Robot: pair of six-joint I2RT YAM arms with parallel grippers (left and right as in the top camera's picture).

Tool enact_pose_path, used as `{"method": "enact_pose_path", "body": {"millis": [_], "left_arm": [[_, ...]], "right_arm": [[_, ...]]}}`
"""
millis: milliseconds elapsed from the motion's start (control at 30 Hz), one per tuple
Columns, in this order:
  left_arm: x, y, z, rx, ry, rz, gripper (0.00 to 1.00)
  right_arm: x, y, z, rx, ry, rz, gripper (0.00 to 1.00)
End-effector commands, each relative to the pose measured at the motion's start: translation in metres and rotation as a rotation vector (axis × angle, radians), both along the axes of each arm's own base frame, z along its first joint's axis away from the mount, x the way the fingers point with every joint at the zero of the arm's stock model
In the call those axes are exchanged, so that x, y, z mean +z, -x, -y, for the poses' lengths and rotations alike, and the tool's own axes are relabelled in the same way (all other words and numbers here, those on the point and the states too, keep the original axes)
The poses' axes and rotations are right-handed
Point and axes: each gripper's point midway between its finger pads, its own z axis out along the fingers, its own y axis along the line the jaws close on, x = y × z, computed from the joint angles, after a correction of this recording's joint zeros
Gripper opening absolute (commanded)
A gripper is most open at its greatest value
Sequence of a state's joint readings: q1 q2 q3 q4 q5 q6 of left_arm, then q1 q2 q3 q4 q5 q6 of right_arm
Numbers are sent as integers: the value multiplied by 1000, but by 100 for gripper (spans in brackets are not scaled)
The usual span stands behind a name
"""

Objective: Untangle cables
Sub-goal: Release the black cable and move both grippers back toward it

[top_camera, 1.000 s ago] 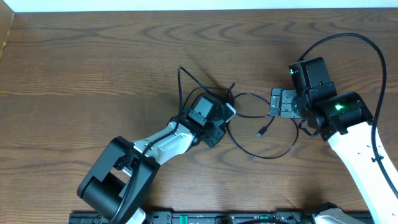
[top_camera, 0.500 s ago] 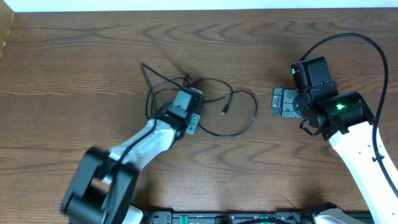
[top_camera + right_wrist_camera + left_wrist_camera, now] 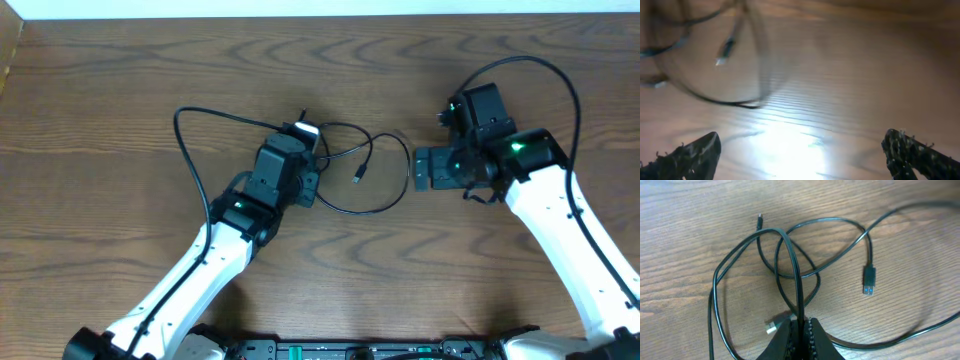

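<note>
**Left fingers clamped on the black cord, right fingers wide open and empty**

Your left fingers (image 3: 816, 339) are closed tight, with only a single strand of the thin black cord (image 3: 840, 225) pinched between them. In the left wrist view that strand rises straight up from the grip. It then arches over and joins a loose tangle of loops lying on the brown wooden surface (image 3: 120, 70).

Several loops cross one another just beyond the fingertips, so the cord is not yet free of itself. A black USB plug with a silver tip (image 3: 869, 281) lies flat to the right of the tangle and is not held by anything. A smaller silver plug end (image 3: 772, 326) sits on the surface just beside the left fingers. You cannot tell from these views whether it touches them.

From overhead, the cord lies near the middle of the surface, between the two arms. Its widest loop bulges toward the right arm and ends just beside the right fingertips.

Your right fingers (image 3: 695, 152) are spread far apart and hold nothing. In the right wrist view they sit at the two lower corners with bare wood and a bright glare between them. The cord's loop and USB plug lie ahead of them, blurred, in the upper left of that view. The loop does not touch the right fingertips.
</note>
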State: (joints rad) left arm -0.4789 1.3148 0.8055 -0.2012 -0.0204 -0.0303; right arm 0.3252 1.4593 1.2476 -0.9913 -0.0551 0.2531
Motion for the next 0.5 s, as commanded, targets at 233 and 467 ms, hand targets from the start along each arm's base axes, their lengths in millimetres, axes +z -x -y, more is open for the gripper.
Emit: {"method": "enact_pose_path", "body": {"millis": [233,467], "left_arm": [[47,4,-4,17,71,116,8],[98,16,-10,32,159,242,8]], "right_arm": [[3,13,-56,377,-233,-7,99],[-33,8,-83,503,-208,-45,99]]}}
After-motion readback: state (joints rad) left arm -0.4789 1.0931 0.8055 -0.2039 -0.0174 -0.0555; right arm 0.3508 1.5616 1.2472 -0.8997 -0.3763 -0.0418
